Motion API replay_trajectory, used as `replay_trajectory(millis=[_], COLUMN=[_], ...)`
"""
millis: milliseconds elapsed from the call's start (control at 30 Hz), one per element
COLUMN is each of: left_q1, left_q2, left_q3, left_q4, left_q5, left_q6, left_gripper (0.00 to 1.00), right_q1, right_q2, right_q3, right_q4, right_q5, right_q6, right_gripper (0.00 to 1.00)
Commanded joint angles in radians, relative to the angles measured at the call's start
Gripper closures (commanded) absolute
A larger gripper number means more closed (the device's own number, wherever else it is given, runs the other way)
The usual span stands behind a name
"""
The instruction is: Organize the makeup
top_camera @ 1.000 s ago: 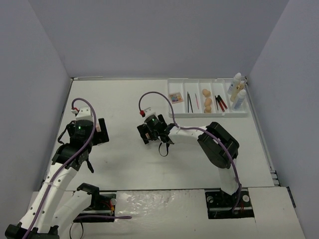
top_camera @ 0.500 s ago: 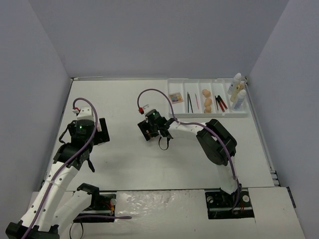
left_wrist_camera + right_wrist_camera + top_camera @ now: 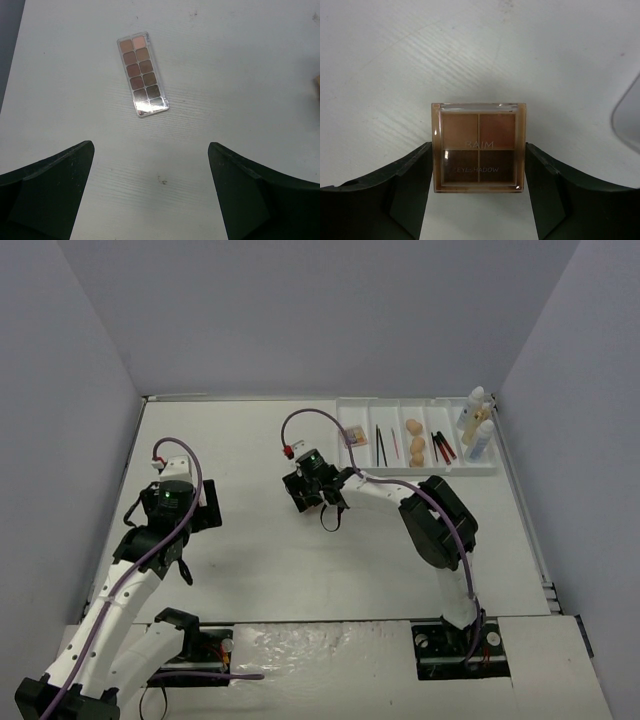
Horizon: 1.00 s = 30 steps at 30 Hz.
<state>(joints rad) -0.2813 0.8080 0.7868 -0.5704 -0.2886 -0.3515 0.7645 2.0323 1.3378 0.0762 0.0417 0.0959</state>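
My right gripper (image 3: 315,490) (image 3: 478,146) is shut on a square four-pan eyeshadow palette (image 3: 478,131), its fingers (image 3: 412,175) pressed against both sides, low over the middle of the table. My left gripper (image 3: 185,508) (image 3: 150,145) is open and empty over the left side. A long clear palette with brown shades (image 3: 143,75) lies flat ahead of it; the top view does not show it. In the white divided tray (image 3: 420,472) lie another palette (image 3: 352,433), thin pencils (image 3: 381,445), three peach sponges (image 3: 416,438), lipstick tubes (image 3: 441,447) and bottles (image 3: 477,425).
The tray stands at the back right, close to the right wall. Grey walls close in the table on the left, back and right. A pale rounded corner (image 3: 627,117) shows at the right edge of the right wrist view.
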Motion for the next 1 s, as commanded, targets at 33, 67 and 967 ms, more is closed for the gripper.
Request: replay_trajectory(millis=[33,67,967], left_q1=[-0.001,-0.001,-0.001], left_q2=[0.018,0.02,0.046], left_q3=[0.028,0.029,0.038], left_q4=[0.062,0.061,0.016], left_q5=[-0.002,-0.001,-0.009], left_q6=[0.011,0.009,-0.053], left_gripper=[0.03,0.03,0.03], right_q1=[-0.114,-0.139,-0.419], right_q2=[-0.151,-0.153,0.231], right_q3=[0.133,0.139,0.554], right_q4=[0.007,0.007,0.007], right_q5=[0.028,0.029,-0.016], right_q6=[-0.015,-0.016,-0.021], right_gripper=[0.5,0.5,0.36])
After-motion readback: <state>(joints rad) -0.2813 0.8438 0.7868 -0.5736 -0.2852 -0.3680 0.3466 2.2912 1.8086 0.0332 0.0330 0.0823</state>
